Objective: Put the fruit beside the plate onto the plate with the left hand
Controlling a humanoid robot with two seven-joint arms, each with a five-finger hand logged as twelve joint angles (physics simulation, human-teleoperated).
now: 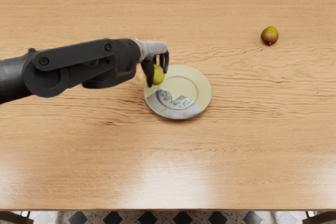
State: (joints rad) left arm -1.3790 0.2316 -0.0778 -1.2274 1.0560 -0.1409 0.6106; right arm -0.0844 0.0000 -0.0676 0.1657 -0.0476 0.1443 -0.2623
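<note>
The wooden worktop (236, 150) fills the view, its far edge at the top and its near edge along the bottom, with wide bare wood right of and in front of the plate. The left arm (63, 69) enters from the left edge. The plate (203, 90) lies near the middle. The left hand (155, 59) hangs at the plate's left rim, fingers curled around a yellow fruit (159, 75). A reddish fruit (269, 35) sits well apart, far right.
</note>
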